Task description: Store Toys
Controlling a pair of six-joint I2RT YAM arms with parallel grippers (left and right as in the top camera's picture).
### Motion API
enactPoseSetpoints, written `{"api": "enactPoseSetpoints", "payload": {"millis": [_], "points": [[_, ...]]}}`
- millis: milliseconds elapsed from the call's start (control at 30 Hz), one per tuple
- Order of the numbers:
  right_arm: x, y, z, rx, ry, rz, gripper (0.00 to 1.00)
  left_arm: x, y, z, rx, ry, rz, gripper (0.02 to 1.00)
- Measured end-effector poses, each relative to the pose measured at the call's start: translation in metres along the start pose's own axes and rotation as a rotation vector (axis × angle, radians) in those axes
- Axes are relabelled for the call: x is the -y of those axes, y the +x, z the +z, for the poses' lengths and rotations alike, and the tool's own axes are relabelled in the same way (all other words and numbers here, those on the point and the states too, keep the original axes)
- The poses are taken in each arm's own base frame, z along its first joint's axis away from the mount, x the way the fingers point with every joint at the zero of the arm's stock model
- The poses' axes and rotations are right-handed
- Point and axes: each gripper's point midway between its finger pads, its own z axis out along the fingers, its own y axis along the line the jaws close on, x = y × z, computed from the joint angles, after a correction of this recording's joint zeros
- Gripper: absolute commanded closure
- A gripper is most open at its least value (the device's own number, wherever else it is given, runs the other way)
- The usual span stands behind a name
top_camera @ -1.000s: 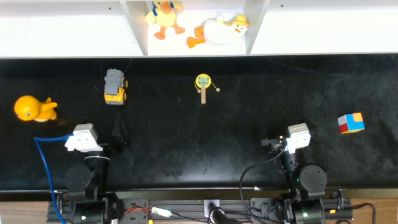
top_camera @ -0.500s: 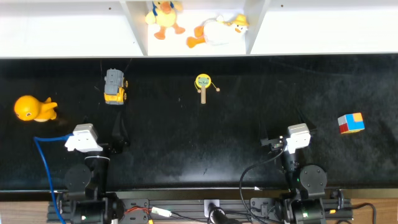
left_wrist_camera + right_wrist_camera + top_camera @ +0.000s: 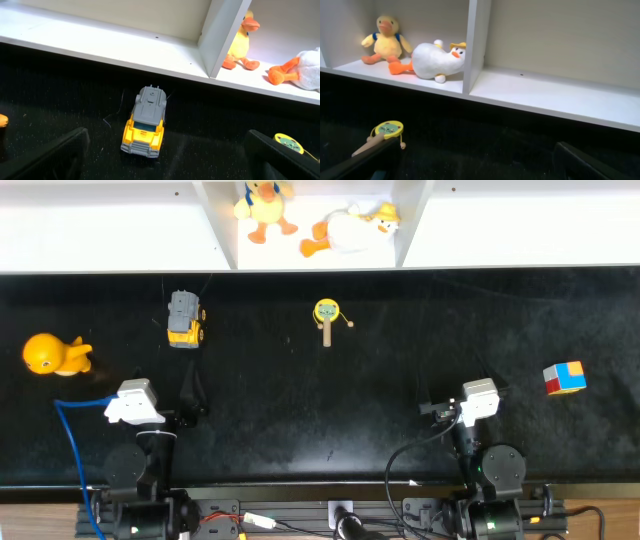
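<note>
**Truck dead ahead of your left hand**

Your left hand (image 3: 167,145) is released, its fingers spread wide, well above the black surface (image 3: 300,410). The toy truck (image 3: 145,121) stands on that surface at the hand's 12 o'clock, near it but not touching. Its long axis runs 12 to 6, with the yellow end facing the hand and the grey end toward the shelf (image 3: 120,230). On a straight reach, I judge your fingers would close across its narrow sides. Your right hand (image 3: 479,145) is also released, but it is well apart from the truck. Its closer toy is the coloured cube, at about 3 o'clock. Take the truck with the left.
</note>
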Motion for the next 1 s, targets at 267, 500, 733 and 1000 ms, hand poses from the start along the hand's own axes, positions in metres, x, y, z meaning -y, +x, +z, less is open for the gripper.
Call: {"api": "enactPoseSetpoints", "payload": {"millis": [267,500,733,1000], "points": [[0.0000,0.0002,0.0000,-0.001,0.000,0.000,0.007,0.0000,0.0000,0.0000,0.000,0.000,0.000,0.020],[0.0000,0.0002,0.0000,-0.001,0.000,0.000,0.005,0.0000,0.0000,0.0000,0.000,0.000,0.000,0.023],[0.0000,0.0002,0.0000,-0.001,0.000,0.000,0.005,0.0005,-0.0058,-0.0001,0.024,0.000,0.002,0.020],[0.0001,0.0001,0.0000,0.000,0.000,0.000,0.007,-0.0003,-0.0020,0.0000,0.008,-0.002,-0.003,0.020]]}}
